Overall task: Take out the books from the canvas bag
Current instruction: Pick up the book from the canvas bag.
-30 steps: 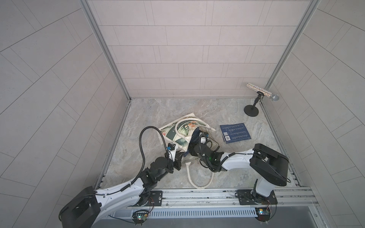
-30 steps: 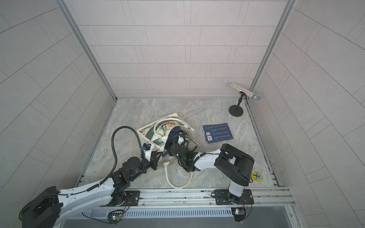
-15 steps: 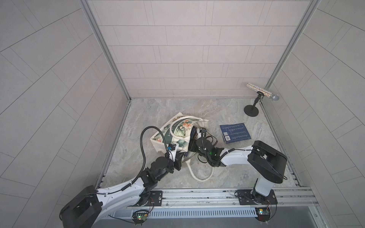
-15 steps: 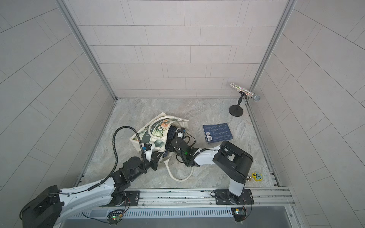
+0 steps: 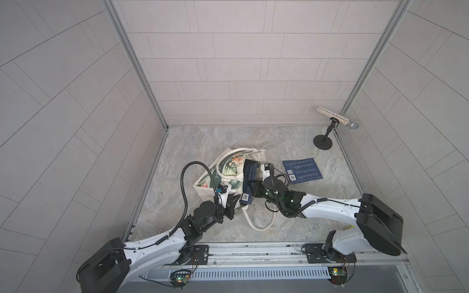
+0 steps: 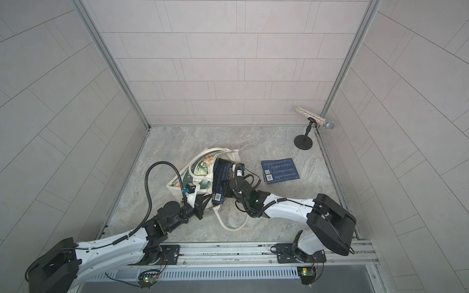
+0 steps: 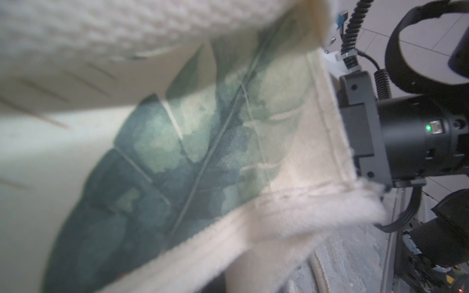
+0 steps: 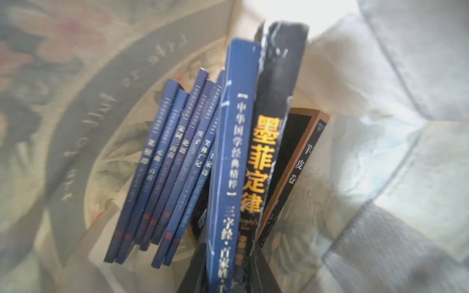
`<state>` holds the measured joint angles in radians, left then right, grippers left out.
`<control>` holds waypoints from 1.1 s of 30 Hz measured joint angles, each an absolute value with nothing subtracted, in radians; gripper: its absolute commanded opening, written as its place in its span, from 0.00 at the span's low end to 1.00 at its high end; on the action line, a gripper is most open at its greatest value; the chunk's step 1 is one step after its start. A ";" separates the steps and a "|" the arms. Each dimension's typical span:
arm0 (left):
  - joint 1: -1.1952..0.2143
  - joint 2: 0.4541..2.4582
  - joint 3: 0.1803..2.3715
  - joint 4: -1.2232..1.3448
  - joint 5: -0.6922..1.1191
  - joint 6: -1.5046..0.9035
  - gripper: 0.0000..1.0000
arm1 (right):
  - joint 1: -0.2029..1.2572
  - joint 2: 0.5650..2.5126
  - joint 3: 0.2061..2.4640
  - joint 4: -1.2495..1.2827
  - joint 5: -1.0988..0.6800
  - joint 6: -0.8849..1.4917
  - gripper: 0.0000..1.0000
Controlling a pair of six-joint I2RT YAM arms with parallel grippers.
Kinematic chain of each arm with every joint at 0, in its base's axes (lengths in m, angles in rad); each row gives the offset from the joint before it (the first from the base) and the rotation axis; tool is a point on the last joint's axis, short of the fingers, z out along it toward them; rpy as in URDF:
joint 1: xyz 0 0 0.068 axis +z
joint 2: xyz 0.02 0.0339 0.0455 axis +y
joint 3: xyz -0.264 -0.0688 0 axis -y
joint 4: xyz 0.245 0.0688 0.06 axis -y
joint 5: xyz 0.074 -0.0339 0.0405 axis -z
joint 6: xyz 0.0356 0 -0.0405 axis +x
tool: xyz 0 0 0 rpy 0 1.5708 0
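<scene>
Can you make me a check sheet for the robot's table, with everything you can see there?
Surface: grey marbled table.
Job's things: bag lies slumped, mouth toward the right arm; loose book lies flat on the table outside it; held book is partway out; other books are inside.
Clutter: microphone on a stand in the far corner.
Grippers: left gripper shut, seemingly on the bag's edge; right gripper shut on the held book.
Cables: black hose arches over the left arm; coiled cables at the right wrist.
Surroundings: tiled walls; metal rail in front.
</scene>
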<state>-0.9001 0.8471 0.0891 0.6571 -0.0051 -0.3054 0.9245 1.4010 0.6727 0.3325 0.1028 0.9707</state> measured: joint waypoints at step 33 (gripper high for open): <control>-0.902 0.868 0.091 0.616 0.027 -0.295 0.00 | 0.910 1.353 0.568 0.284 0.112 1.047 0.53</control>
<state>-0.9020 0.8680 0.0906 0.6155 0.0269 -0.2951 0.9104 1.3533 0.5682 0.2840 0.1123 1.0470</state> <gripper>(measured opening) 0.063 0.529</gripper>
